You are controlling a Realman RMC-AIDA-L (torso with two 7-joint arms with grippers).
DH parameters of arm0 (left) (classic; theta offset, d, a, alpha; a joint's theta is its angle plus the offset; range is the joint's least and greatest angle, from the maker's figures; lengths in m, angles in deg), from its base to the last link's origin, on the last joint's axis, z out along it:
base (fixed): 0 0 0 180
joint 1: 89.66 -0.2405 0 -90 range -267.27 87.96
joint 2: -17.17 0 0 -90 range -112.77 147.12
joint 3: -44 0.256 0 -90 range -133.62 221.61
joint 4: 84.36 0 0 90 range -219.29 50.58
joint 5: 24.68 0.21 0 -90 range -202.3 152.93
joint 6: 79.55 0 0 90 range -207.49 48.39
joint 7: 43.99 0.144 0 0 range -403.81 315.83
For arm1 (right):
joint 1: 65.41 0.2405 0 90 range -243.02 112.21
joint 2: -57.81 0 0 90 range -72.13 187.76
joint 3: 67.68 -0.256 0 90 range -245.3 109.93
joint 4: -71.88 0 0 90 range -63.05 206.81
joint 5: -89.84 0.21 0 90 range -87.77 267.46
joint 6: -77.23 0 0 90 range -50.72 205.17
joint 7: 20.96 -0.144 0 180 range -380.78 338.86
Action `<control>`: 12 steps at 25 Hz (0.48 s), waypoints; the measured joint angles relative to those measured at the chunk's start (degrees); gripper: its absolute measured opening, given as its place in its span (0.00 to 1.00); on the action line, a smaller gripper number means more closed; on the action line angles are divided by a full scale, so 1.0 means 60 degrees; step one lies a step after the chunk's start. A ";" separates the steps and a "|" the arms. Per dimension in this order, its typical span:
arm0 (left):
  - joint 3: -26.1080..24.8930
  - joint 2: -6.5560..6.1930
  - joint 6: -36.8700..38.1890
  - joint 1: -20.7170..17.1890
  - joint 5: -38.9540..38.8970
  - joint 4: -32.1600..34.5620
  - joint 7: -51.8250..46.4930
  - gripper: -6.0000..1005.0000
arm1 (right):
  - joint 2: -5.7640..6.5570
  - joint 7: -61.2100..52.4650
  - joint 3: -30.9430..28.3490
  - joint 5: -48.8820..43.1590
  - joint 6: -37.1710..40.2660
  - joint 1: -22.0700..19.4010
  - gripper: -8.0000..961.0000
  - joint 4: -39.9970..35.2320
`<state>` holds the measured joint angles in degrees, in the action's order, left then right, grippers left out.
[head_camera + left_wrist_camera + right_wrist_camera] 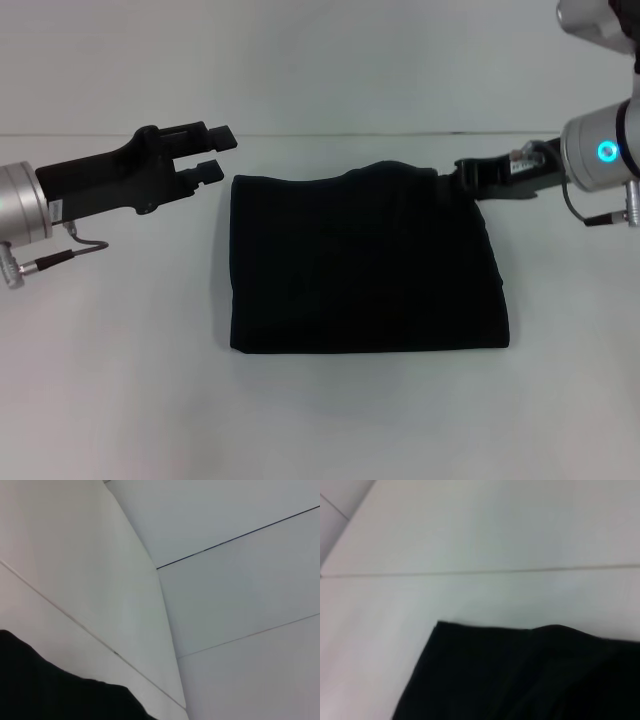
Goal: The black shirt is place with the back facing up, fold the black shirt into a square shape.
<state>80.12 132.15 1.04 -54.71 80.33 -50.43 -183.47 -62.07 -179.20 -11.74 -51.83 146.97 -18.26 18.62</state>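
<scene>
The black shirt [365, 265] lies folded into a rough square on the white worktop [120, 400], so folding looks nearly done. Left gripper [218, 152] hovers beside the shirt's far left corner, fingers parted, empty. Right gripper [468, 178] touches the far right corner; whether it grips cannot be told. Next probably release and withdraw.

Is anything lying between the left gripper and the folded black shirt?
Nothing visible does. The left gripper hovers open just off the far left corner of the black shirt, with only bare white table between them. The right gripper sits at the shirt's far right corner.
</scene>
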 joint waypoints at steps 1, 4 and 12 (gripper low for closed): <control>0.0000 0.0000 -0.0003 -0.0002 -0.0014 0.0000 0.0000 0.58 | 0.0005 -0.0026 0.0062 -0.0049 -0.0037 -0.0045 0.02 0.0018; 0.0000 -0.0001 -0.0011 -0.0018 -0.0043 0.0000 0.0000 0.58 | 0.0024 -0.0053 0.0128 -0.0210 -0.0155 -0.0136 0.02 0.0181; -0.0001 0.0021 -0.0155 0.0020 -0.0057 -0.0023 0.0000 0.58 | 0.0116 0.0177 0.0154 -0.0750 -0.1092 0.0061 0.03 0.1851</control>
<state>80.12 132.27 0.11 -54.60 79.99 -50.57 -183.47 -61.38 -178.14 -10.82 -56.33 140.41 -17.90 29.72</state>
